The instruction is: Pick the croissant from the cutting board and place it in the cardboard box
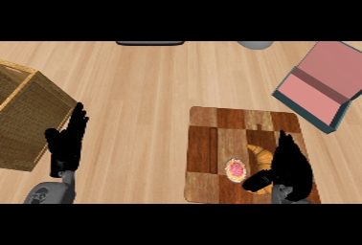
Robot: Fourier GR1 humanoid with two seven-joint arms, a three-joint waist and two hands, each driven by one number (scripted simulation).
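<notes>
Light wooden counter (pixel 148 81) with wicker basket (pixel 28 117), cutting board (pixel 212 143) and pink-lined open box (pixel 322 83) on it.

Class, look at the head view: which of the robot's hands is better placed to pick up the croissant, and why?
The right hand. It is already over the cutting board, against the croissant. The left hand rests open far off, beside the wicker basket.

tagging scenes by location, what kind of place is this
Most likely a kitchen counter set up for food prep: a light wood counter top carries a wooden cutting board with a croissant and a small round pastry on it. A wicker basket stands to the left.
</notes>
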